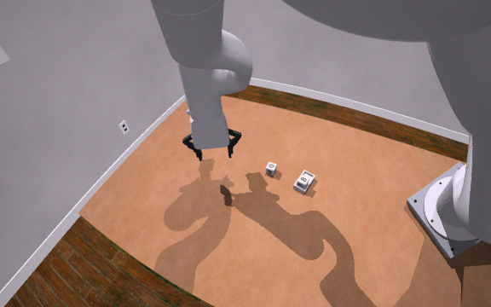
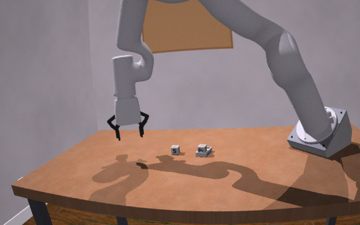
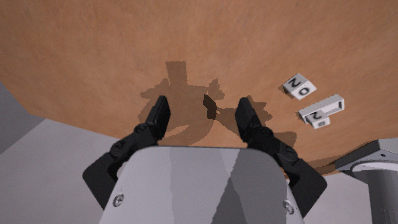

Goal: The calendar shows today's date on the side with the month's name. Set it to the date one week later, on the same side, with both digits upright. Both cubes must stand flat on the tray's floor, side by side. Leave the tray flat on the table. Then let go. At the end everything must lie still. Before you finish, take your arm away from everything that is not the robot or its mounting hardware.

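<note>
My gripper [image 1: 216, 158] [image 2: 130, 137] [image 3: 202, 105] is open and empty, above the table and left of both cubes in the top and exterior views. A loose white cube [image 1: 271, 169] [image 2: 175, 150] [image 3: 299, 86] lies flat on the table, outside the tray. It has a 0 on top, a 5 on a side in the exterior view and a 2 on another side in the wrist view. The white tray [image 1: 309, 174] [image 2: 201, 154] [image 3: 320, 105] stands to its right. A second cube [image 1: 303, 181] [image 2: 202, 148] [image 3: 317, 119] is in one end, with an 8 on top and a turned 7 on a side.
The arm's base [image 1: 424, 213] [image 2: 308, 148] stands at the right of the table [image 1: 152, 179] [image 2: 74, 175]. Walls stand behind and to the left. The arm's shadows fall across the table near the cubes. The tray's other end holds no cube.
</note>
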You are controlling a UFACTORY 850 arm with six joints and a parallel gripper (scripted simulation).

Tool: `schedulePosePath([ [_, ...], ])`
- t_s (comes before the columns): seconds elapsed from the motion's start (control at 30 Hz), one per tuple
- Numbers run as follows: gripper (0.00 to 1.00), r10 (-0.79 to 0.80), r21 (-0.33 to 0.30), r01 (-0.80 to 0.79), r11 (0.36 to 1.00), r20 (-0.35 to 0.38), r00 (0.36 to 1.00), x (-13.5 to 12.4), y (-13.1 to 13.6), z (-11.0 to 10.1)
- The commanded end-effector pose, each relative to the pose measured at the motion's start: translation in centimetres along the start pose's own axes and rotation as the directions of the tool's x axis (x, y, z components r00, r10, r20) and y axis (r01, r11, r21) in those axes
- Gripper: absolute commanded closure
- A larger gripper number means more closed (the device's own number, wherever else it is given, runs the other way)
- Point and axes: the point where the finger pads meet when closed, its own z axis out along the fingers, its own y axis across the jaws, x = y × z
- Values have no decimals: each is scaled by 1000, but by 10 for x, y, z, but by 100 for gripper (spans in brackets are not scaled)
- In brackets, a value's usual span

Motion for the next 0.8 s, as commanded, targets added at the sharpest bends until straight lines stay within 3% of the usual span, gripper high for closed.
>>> schedulePosePath([
  [0.0, 0, -1, 1, 1, 1000, -1, 1000, 0, -1, -1],
  [0.2, 0, 4, 1, -4, 1000, -1, 1000, 0, 1, -1],
  [0.23, 0, 29, 1, -29, 1000, 0, 1000, 1, 9, -2],
  [0.3, 0, 162, 0, -162, 987, 5, 987, 1, 55, -4],
  [0.33, 0, 162, 0, -162, 987, 5, 987, 1, 55, -4],
  [0.4, 0, 253, 0, -253, 967, 6, 967, -1, 86, -6],
  [0.43, 0, 256, 0, -256, 967, 6, 967, -1, 87, -6],
  [0.47, 0, 322, 0, -322, 947, 5, 947, -3, 110, -7],
  [0.53, 0, 347, 0, -347, 938, 5, 938, -4, 119, -8],
  [0.57, 0, 418, 1, -418, 908, 3, 908, -9, 145, -9],
  [0.6, 0, 423, 1, -423, 906, 3, 906, -9, 147, -9],
  [0.63, 0, 473, 2, -473, 881, 1, 881, -13, 165, -10],
  [0.77, 0, 496, 3, -496, 868, 0, 868, -15, 174, -11],
])
